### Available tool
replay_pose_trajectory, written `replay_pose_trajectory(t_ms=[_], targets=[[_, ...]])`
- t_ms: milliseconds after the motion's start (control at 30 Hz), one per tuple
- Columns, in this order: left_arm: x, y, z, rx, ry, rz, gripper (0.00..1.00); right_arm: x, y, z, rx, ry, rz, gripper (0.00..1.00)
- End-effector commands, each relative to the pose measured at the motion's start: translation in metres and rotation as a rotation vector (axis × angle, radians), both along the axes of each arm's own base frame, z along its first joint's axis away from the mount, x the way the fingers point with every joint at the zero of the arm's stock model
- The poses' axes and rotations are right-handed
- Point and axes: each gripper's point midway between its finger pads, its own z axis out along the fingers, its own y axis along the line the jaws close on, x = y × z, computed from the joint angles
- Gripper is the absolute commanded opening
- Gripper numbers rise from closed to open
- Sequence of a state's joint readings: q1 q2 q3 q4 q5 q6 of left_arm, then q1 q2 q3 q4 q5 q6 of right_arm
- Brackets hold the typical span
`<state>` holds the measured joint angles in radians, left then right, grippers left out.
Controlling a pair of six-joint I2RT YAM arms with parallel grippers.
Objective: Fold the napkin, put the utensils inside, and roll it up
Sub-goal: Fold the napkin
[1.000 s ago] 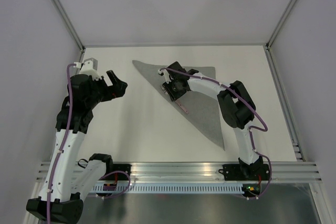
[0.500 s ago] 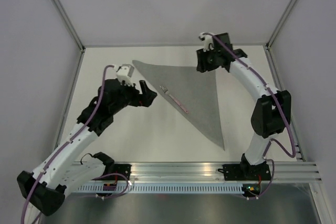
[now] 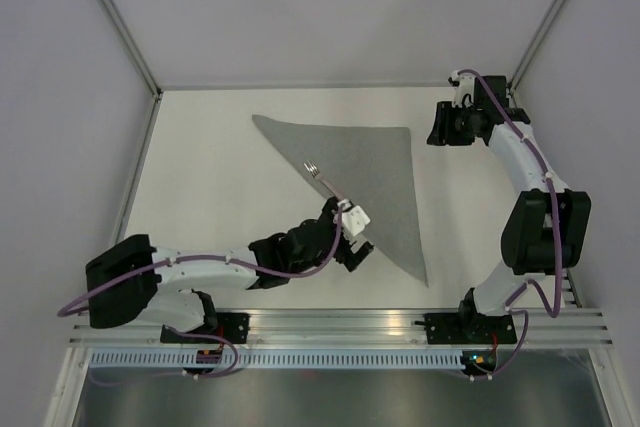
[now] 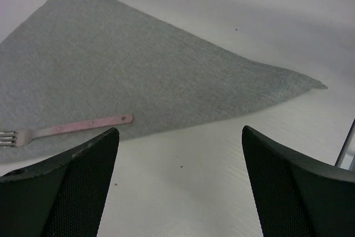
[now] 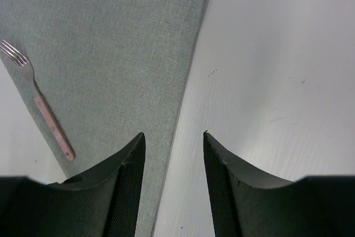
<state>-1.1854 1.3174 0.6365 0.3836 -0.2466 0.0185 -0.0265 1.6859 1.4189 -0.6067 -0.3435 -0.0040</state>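
Note:
The grey napkin (image 3: 375, 172) lies folded into a triangle on the white table. One of the utensils, a fork (image 3: 331, 186) with a pale-pink handle, rests along its long diagonal edge. My left gripper (image 3: 352, 247) hovers low beside that edge, just below the handle's end, open and empty. The left wrist view shows the fork (image 4: 72, 127) and napkin (image 4: 138, 76) beyond the wide-apart left gripper (image 4: 178, 131). My right gripper (image 3: 437, 130) hangs off the napkin's far right corner, open and empty. In the right wrist view the right gripper (image 5: 173, 134) straddles the napkin (image 5: 111, 54) edge, with the fork (image 5: 41, 104) at the left.
Grey walls and slanted metal frame posts (image 3: 120, 22) enclose the table. A metal rail (image 3: 340, 322) with both arm bases runs along the near edge. The left arm (image 3: 200, 267) stretches low across the front of the table.
The right gripper left the fork on the napkin and drew back to the far right corner. The left arm swung from the left side down to the napkin's near diagonal edge.

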Motion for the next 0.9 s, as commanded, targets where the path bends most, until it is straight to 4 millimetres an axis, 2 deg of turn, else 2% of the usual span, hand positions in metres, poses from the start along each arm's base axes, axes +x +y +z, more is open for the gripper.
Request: replay_pose_trajectory(t_ms=[0, 67, 100, 133, 167, 200, 267, 300, 400, 433, 633, 867], targets=[[0.007, -0.025, 0.024, -0.001, -0.267, -0.025, 0.94, 0.002, -0.001, 0.007, 0.024, -0.018, -0.005, 0.51], [-0.011, -0.04, 0.018, 0.027, -0.351, -0.096, 0.94, 0.003, -0.002, 0.007, 0.021, -0.02, -0.011, 0.51], [-0.018, -0.047, 0.002, 0.062, -0.37, -0.127, 0.94, 0.003, -0.002, 0.007, 0.021, -0.021, -0.01, 0.51], [-0.033, -0.058, 0.007, 0.035, -0.41, -0.163, 0.95, 0.003, -0.002, 0.007, 0.021, -0.019, -0.01, 0.51], [-0.036, -0.061, 0.0, 0.065, -0.448, -0.176, 0.95, 0.003, -0.003, 0.007, 0.021, -0.02, -0.012, 0.51], [-0.046, -0.068, -0.017, 0.102, -0.454, -0.208, 0.95, 0.003, -0.003, 0.006, 0.019, -0.021, -0.012, 0.51], [-0.054, -0.079, -0.027, 0.125, -0.474, -0.239, 0.95, 0.003, -0.003, 0.005, 0.019, -0.019, -0.012, 0.51], [-0.064, -0.085, -0.043, 0.153, -0.477, -0.274, 0.95, 0.002, -0.003, 0.004, 0.019, -0.017, -0.013, 0.51], [-0.077, -0.097, -0.048, 0.139, -0.533, -0.307, 0.96, 0.003, -0.003, 0.003, 0.019, -0.015, -0.013, 0.5], [-0.083, -0.101, -0.061, 0.164, -0.537, -0.327, 0.96, 0.003, -0.003, 0.002, 0.017, -0.013, -0.013, 0.5], [-0.084, -0.121, -0.073, 0.16, -0.556, -0.332, 0.95, 0.003, -0.004, 0.002, 0.018, -0.011, -0.015, 0.49], [-0.092, -0.144, -0.094, 0.189, -0.531, -0.393, 0.81, 0.003, -0.004, 0.002, 0.015, -0.012, -0.017, 0.47]])
